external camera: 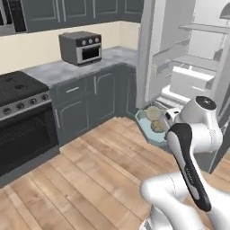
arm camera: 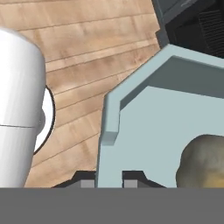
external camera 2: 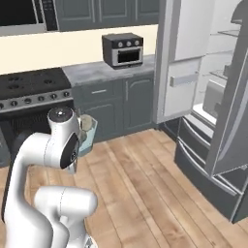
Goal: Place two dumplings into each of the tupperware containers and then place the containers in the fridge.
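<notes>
Item: shallow opaque pale blue-green plastic tupperware container (arm camera: 166, 122), wall clamped in my pincer (arm camera: 109, 183) at six o'clock, tan lumpy dumpling (arm camera: 203, 162) loose inside at four o'clock; judged light, slightly flexible, slippery—grip the rim, keep level.

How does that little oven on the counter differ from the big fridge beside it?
The toaster oven is a small box sitting on the grey counter; the fridge stands on the floor, taller than the counter. The toaster oven's door is shut, while the fridge doors stand open, baring white shelves. The toaster oven has knobs; I see none on the fridge. Both are grey outside.
</notes>
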Tool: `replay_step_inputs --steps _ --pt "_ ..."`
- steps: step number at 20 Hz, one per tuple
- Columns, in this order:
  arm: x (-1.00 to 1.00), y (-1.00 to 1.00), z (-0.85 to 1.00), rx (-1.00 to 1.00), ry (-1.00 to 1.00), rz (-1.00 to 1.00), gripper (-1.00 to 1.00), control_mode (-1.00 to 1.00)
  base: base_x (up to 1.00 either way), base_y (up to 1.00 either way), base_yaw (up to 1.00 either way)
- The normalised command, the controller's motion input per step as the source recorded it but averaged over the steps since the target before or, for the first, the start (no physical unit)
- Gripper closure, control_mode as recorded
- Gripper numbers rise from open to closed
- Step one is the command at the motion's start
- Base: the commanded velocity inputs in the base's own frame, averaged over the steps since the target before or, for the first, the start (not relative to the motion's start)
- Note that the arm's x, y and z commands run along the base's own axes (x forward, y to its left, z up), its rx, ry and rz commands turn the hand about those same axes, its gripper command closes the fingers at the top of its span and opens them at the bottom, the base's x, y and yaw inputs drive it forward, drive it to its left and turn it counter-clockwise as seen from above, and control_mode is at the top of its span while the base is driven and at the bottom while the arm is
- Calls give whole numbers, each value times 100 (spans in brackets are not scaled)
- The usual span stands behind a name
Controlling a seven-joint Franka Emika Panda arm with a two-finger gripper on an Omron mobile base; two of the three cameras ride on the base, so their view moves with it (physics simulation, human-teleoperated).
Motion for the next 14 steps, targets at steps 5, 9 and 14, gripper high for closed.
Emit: replay_step_inputs --steps 5,9,14 --pt "0 0 0 0 0 0 100 100 100 34 -48" --pt "0 0 0 0 0 0 100 100 90 19 -64" --pt "0 0 0 0 0 0 100 100 76 8 -70"
